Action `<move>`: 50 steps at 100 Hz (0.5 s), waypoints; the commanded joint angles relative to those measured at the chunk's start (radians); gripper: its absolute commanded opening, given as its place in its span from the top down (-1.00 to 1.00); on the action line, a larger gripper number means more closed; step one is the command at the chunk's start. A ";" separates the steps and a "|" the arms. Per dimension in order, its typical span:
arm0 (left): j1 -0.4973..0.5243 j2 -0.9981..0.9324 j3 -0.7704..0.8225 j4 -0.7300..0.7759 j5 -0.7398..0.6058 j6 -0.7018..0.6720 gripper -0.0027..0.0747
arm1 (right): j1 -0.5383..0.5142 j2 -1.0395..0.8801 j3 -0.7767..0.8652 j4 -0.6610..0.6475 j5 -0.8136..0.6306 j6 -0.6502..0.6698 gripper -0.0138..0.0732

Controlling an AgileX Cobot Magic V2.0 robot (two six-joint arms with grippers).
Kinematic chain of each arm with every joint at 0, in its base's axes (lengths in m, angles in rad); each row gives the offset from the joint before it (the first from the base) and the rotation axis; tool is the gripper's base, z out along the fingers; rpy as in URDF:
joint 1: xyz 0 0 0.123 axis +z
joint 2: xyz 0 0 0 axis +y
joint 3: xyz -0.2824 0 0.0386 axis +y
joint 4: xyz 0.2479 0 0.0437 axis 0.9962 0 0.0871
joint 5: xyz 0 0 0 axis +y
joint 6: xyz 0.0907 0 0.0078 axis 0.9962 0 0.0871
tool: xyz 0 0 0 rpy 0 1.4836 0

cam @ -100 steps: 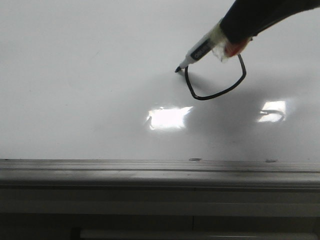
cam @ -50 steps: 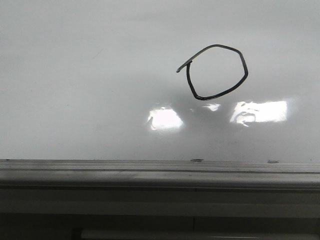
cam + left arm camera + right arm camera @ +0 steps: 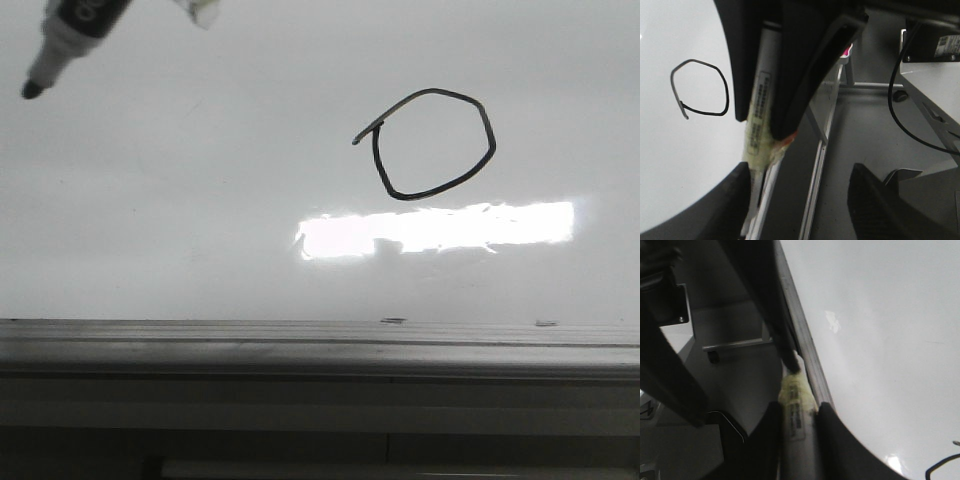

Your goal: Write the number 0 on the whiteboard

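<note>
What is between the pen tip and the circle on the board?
Nothing visible. In the front view, the marker's tip sits at the upper left, and only bare whiteboard lies between it and the number 0. The bright glare strip below the loop is only reflected light.

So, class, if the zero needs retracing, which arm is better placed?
Probably right: its marker hangs over the whiteboard in the front view, though the left's wrist camera sees the whole number 0; the right's catches only an edge.
</note>
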 commanded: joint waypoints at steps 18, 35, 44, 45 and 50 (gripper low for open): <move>-0.008 0.048 -0.039 -0.004 -0.055 0.000 -0.07 | 0.050 -0.014 -0.038 -0.001 -0.061 -0.017 0.80; -0.008 0.048 -0.039 -0.008 -0.055 0.000 0.10 | 0.050 -0.014 -0.038 -0.001 -0.023 -0.017 0.80; -0.008 0.048 -0.039 -0.012 -0.048 0.000 0.33 | 0.050 -0.014 -0.038 -0.001 -0.017 -0.017 0.80; -0.008 0.048 -0.039 -0.012 -0.048 0.000 0.35 | 0.050 -0.014 -0.038 -0.001 -0.017 -0.017 0.80; -0.008 0.048 -0.039 -0.012 -0.044 0.000 0.53 | 0.050 -0.014 -0.038 -0.001 -0.019 -0.017 0.80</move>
